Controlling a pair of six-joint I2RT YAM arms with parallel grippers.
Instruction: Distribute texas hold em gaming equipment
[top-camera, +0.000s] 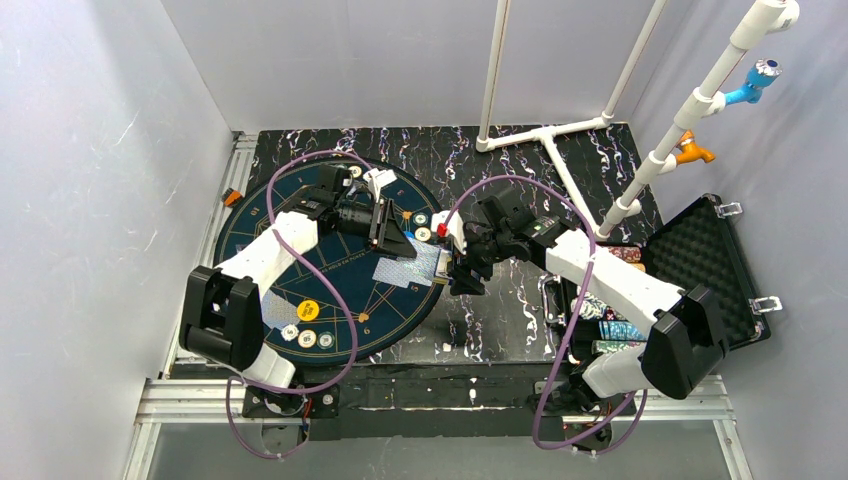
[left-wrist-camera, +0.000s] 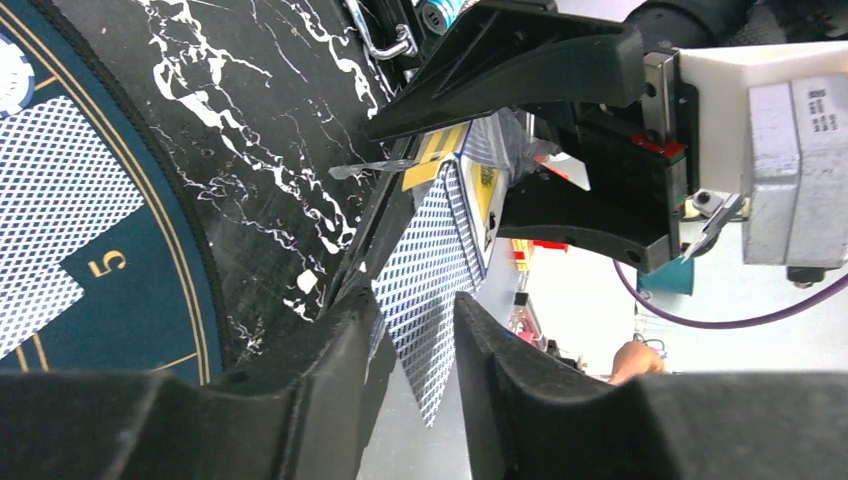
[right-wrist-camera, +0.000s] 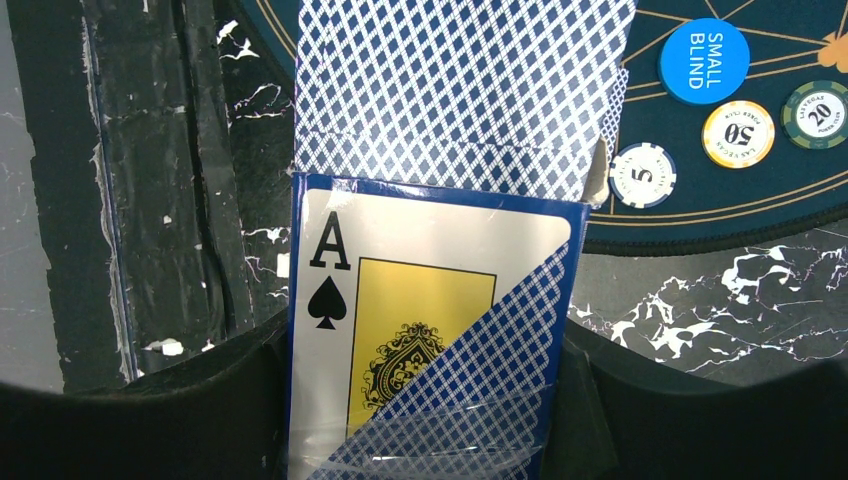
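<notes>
Black foam lines the open case (top-camera: 712, 262) at 3 o'clock on the marbled surface (top-camera: 420, 150); the white pipe frame (top-camera: 545, 130) stands at 12 and the round blue mat (top-camera: 395, 318) at 9. I read "SMALL BLIND" on a blue disc (right-wrist-camera: 704, 47), beside a 50 chip (right-wrist-camera: 738, 134), a 20 chip (right-wrist-camera: 818, 108) and a 5 chip (right-wrist-camera: 642, 175). My right end effector (right-wrist-camera: 420, 390) is clamped on the ace-of-spades card pack (right-wrist-camera: 430, 290) over the mat's 3 o'clock edge. My left end effector (left-wrist-camera: 418, 310) flanks one card (left-wrist-camera: 425, 270) poking out; whether it pinches, I cannot tell.
</notes>
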